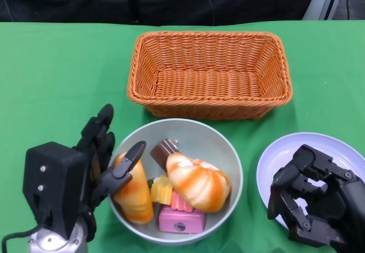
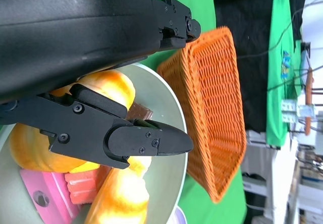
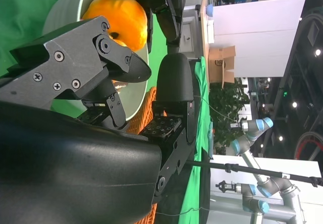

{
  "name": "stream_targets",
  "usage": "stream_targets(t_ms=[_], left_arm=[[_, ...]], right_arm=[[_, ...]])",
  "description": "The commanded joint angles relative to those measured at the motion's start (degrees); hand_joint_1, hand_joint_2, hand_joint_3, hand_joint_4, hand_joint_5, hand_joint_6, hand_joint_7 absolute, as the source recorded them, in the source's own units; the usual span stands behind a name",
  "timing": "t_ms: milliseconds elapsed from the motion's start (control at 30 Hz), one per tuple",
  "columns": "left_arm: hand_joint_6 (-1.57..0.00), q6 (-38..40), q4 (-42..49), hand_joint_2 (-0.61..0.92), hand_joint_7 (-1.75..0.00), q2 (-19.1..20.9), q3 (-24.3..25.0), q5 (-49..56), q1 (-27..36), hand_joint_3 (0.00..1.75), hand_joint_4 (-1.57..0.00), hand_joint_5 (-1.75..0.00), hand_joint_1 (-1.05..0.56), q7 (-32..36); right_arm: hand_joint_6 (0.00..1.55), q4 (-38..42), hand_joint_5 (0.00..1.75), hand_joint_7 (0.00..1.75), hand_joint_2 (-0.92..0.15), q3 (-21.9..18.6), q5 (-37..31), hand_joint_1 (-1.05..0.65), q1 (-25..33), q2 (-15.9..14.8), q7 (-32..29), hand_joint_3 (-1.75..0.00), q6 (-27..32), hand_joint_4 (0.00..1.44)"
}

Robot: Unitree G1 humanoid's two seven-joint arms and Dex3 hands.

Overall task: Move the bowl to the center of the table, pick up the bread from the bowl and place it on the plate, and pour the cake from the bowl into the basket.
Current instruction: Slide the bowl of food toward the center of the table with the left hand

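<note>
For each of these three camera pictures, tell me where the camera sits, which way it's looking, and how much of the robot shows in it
Head view: high on the robot, looking down at the bowl, basket and plate; both hands show, left hand, right hand.
Right wrist view: behind the right hand, turned sideways, facing the bowl and the room beyond.
Left wrist view: behind the left hand, facing the bowl and basket.
Shared: all three show the bowl; head and left wrist views share the basket.

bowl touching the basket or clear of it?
Touching. The head view shows no strip of green cloth between the bowl rim and the basket base; the left wrist view shows no gap either.
</note>
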Motion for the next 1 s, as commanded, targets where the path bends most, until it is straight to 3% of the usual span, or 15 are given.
stream_targets(t_ms=[33, 500, 767, 1000], left_arm=[[-0.03, 1.27, -1.16, 0.92, -0.01, 0.31, -1.17, 0.24, -0.05, 0.33, -0.02, -0.01, -0.58, -0.57], [-0.05, 0.52, -2.05, 0.92, -0.01, -0.56, -2.29, -3.14, -0.07, 0.31, 0.00, 0.00, -0.59, -2.29], [-0.07, -0.90, -1.58, 0.92, -0.01, 0.28, -0.87, -4.07, 0.22, 0.29, 0.00, 0.00, -0.59, -4.11], [-0.06, -1.12, -2.04, 0.92, 0.00, 2.03, 3.16, -7.45, 0.39, 0.28, 0.00, 0.00, -0.58, -6.37]], right_arm=[[0.63, -0.45, 1.74, 1.39, -0.62, -0.14, 0.18, -0.05, 0.12, -0.24, -0.16, -1.00, -0.12, 0.73], [0.64, 0.87, 1.74, 1.38, -0.59, -0.37, 0.25, -0.04, -0.32, -0.07, 0.20, -1.07, -1.65, 0.74], [0.64, 0.82, 1.74, 1.38, -0.58, -0.31, -0.08, -0.05, -0.28, -0.04, -0.15, -1.06, -1.53, 0.73], [0.64, 1.08, 1.73, 1.38, -0.59, -0.15, -0.01, -0.04, -0.13, -0.05, 0.01, -1.06, -1.26, 0.73]])
